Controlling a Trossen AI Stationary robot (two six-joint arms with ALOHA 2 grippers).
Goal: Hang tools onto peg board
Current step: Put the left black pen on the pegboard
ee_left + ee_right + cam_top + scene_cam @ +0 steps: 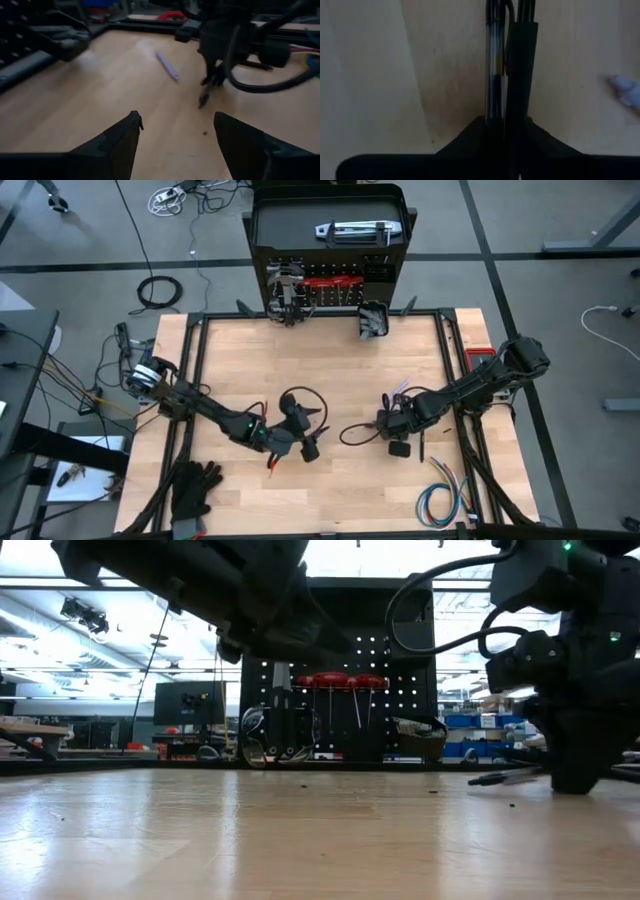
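Peg board [330,240], far edge: red-handled tools [335,281] hung. Right gripper [506,125] fingers clenched on slim tool [495,60] mid-counter; left gripper [177,137] released, empty.

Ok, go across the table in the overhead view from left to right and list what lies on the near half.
Black gloves → left gripper, open above the wood → right gripper, down on a slim dark tool → coloured wire bundle at the near right corner.
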